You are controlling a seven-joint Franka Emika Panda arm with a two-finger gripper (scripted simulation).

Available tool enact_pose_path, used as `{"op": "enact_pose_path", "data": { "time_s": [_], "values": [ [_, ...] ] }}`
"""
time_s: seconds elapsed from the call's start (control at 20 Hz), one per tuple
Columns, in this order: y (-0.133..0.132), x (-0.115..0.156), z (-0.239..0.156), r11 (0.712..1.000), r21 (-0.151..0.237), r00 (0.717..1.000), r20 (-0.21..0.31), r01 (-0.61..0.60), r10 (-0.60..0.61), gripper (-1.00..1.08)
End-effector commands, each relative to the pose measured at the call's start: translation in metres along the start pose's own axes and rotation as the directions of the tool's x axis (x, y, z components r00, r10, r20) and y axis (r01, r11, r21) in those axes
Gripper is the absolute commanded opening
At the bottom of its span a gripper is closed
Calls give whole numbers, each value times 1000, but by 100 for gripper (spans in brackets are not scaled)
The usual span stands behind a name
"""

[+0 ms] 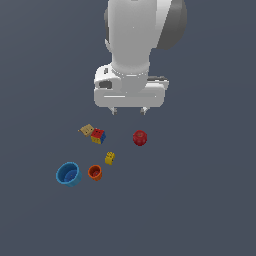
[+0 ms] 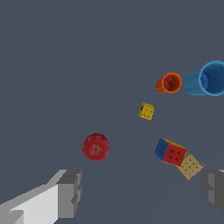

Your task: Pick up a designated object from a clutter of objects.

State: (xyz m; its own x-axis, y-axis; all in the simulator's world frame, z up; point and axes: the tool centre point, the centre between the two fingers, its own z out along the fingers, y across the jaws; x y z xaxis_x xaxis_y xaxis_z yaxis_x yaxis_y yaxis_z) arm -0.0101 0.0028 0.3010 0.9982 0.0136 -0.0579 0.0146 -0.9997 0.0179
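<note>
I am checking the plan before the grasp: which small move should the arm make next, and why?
Probably move the open gripper across until it is above the yellow brick. The gripper holds nothing, and the brick lies apart from it, between the red apple and the orange cup.

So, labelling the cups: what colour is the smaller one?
Orange, the smaller cup; clearest in the wrist view.

Surface: I see one flat floor (image 1: 200, 210) of dark slate blue-grey, which fills both views to every edge.
Texture: plain, without pattern or seams that I can find.
Light: soft and even, with only faint shadows.
Walls, furniture: I cannot make out any.
</note>
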Motion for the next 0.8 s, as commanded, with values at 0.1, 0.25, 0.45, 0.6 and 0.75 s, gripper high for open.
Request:
{"op": "enact_pose_path", "data": {
  "time_s": [0.1, 0.25, 0.45, 0.6, 0.75],
  "values": [
    [1, 0, 1, 1000, -1, 1000, 3, -2, 2, 100],
    [5, -2, 8, 1000, -9, 1000, 18, -13, 14, 100],
    [9, -6, 12, 1000, -19, 999, 36, -22, 23, 100],
    [9, -6, 12, 1000, -20, 999, 37, -21, 22, 100],
    [9, -4, 14, 1000, -18, 999, 34, -25, 25, 100]
  ]
}}
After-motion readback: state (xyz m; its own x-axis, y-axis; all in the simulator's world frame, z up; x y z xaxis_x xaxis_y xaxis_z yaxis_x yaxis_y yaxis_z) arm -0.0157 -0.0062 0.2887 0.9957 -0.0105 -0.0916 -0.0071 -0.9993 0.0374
